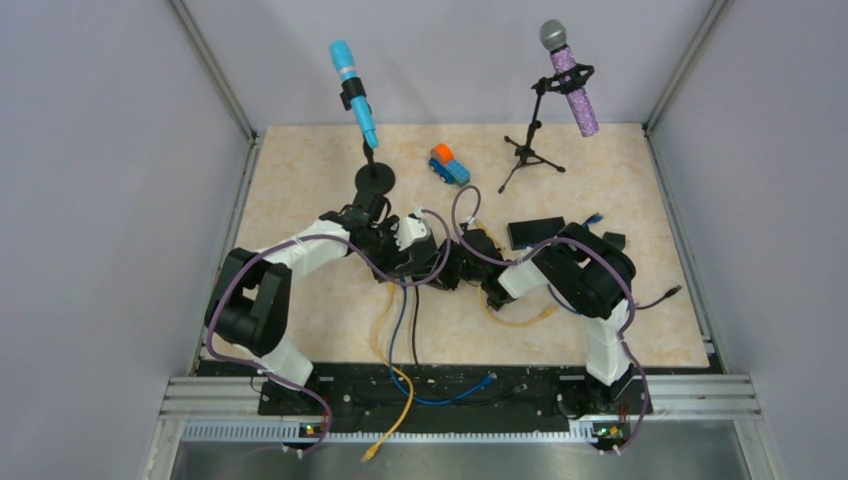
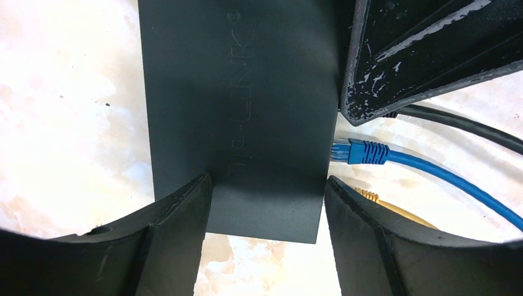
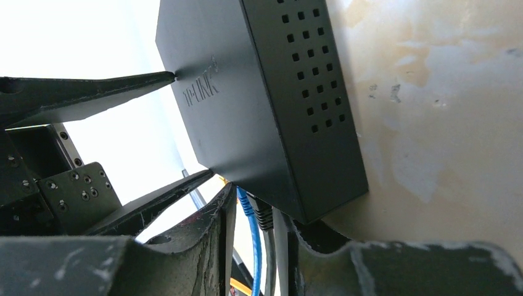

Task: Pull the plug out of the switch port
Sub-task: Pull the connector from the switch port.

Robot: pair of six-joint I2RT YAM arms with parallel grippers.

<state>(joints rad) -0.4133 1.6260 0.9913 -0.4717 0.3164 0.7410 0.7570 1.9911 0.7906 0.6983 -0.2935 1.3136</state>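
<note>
A: Located switch (image 2: 240, 92) flat on the table (image 1: 300, 180), mid-workspace, between both arms. Held down by left gripper (image 2: 268, 182), with one finger at the port-side edge and the other on the top face. Confirmed both touching in the right wrist view.

B: Reason for the hold?

A: Judged as bracing. Should keep the box from sliding along with the cable under a pull.

B: Found the plug?

A: Found blue plug (image 2: 361, 152) seated in a port on the side face, with its cable trailing toward the near edge. Noted black plug (image 3: 262, 217) seated just beside it. Cannot tell which of the two is meant.

B: Checked right gripper (image 3: 263, 208)?

A: Checked. Sits at the port face, jaws narrow, straddling the blue lead and the black plug together. Cannot tell whether pinching or merely around them.

B: Progress?

A: Saw no plug out of its port. Reckoned at the grasping step, with the pull not begun.

B: Next?

A: Needs a firm pinch on the plug body, probably with the latch pressed, then a straight draw in line with the port. Risks: catching both leads at once, or tugging cable instead of plug.
</note>
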